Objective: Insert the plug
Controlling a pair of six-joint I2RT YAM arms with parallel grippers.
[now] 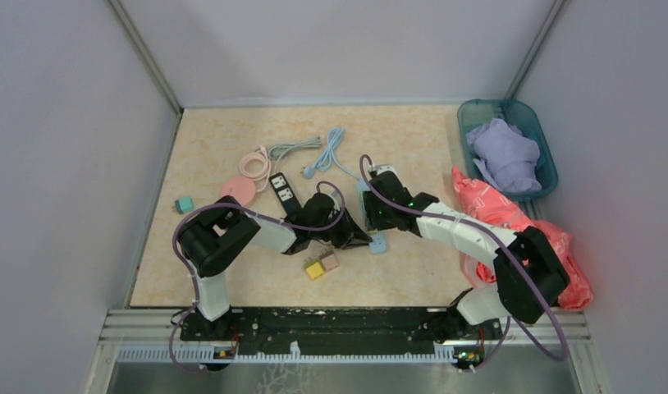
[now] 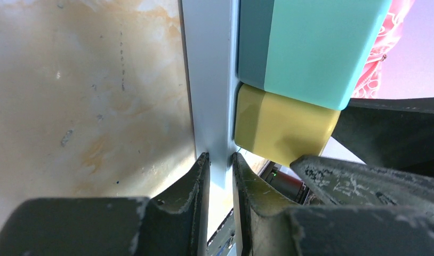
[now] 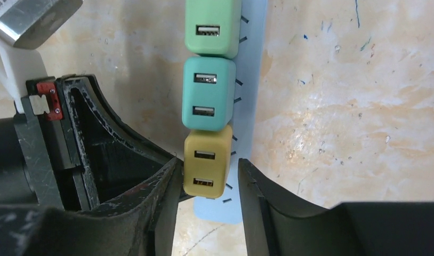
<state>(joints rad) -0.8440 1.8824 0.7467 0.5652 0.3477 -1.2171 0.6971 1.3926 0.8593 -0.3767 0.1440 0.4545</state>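
In the middle of the tabletop [image 3: 353, 106], the blue power strip [image 3: 252, 80] is clamped by its thin edge in the left hand [image 2: 220, 160]. The yellow plug [image 3: 207, 168] is seen at the strip's end, just beside a teal plug [image 3: 208, 93]. The right hand [image 3: 208, 173] is held apart around it. If it is pushed off-centre, the plug could be tipped and jammed, or the strip could be slid out of that thin grip.

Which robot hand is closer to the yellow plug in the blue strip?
Right. The right gripper, open, straddles the yellow plug. The left gripper pinches the edge of the blue strip just beside it.
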